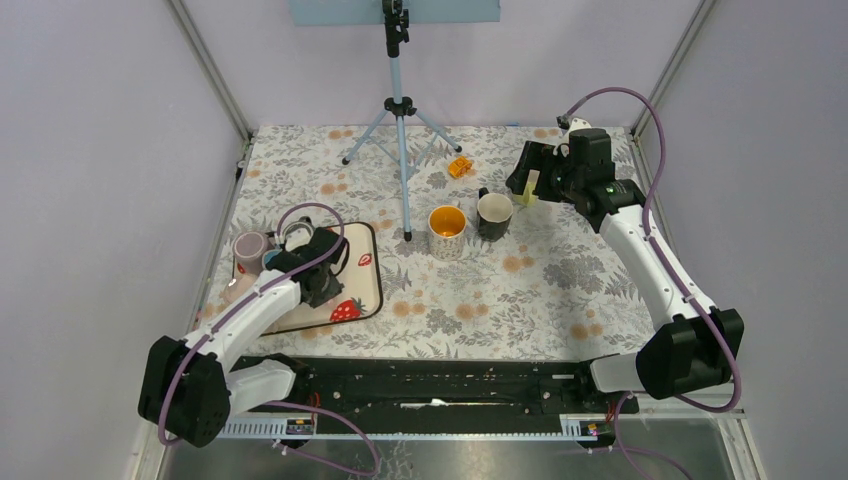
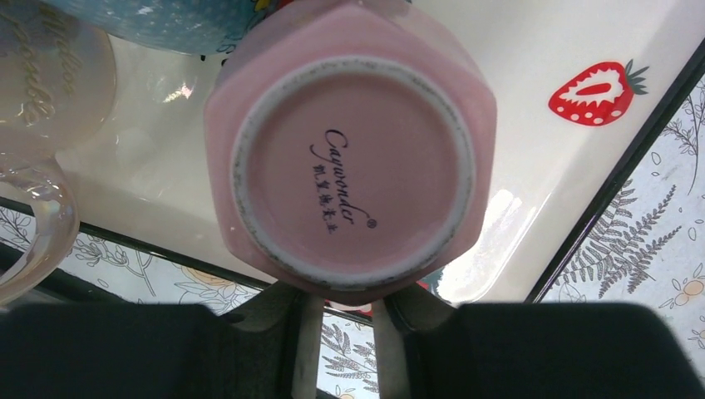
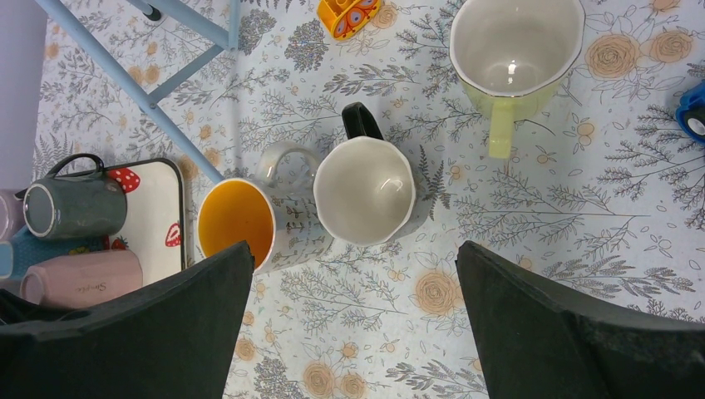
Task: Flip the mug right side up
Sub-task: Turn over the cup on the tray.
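The pink mug (image 2: 349, 166) fills the left wrist view with its stamped base turned to the camera, over the white strawberry tray (image 2: 540, 166). My left gripper (image 2: 345, 303) reaches in at the mug's near wall, its two fingers (image 2: 306, 341) a narrow gap apart, their tips hidden behind the mug. Whether they pinch the handle is hidden. In the top view the left gripper (image 1: 318, 262) covers the mug on the tray (image 1: 365, 285). The right wrist view shows the pink mug (image 3: 79, 278) at the far left. My right gripper (image 3: 353, 332) hangs open above the cloth, holding nothing.
A clear glass mug (image 2: 37, 125) and a blue dotted mug (image 2: 166, 25) crowd the tray beside the pink one; a grey mug (image 3: 71, 206) is there too. An orange-lined mug (image 1: 447, 230), a dark mug (image 1: 494, 213), a yellow-green mug (image 3: 514, 50) and a tripod (image 1: 400, 120) stand mid-table.
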Controlling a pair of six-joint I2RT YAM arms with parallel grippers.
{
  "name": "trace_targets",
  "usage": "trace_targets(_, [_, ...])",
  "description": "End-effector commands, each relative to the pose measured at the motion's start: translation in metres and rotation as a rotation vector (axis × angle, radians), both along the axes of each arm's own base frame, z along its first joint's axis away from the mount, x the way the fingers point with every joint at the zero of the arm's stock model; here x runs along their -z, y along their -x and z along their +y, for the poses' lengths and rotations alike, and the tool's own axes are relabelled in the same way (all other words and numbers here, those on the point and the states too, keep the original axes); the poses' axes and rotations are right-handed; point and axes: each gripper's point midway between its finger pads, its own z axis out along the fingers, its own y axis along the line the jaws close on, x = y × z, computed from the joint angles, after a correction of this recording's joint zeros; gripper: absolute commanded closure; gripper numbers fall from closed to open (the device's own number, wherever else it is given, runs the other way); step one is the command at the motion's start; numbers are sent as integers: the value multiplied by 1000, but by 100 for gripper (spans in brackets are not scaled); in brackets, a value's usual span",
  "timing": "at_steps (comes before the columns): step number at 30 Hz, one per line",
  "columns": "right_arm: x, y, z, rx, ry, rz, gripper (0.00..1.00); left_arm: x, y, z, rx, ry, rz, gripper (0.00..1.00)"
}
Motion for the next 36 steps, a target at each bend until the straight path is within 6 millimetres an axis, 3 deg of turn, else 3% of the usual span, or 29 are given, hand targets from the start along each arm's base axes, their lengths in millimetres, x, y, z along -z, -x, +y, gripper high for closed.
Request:
trace_targets(1, [-19,0,5,-22,-25,-66,0,-2,-8,1,-18,-12,-29,75])
trace_targets(6, [-20,0,5,-24,-26,-66,0,-6,-10,0,-13,-6,-40,100])
trace_targets(25, [-21,0,12,-43,-56,-64,0,-91,-45,-35,88,158,-246,100])
trace_targets(36, [-36,5,36,-130,-184,-67,0,-168,-73,-71,195,332,-461,100])
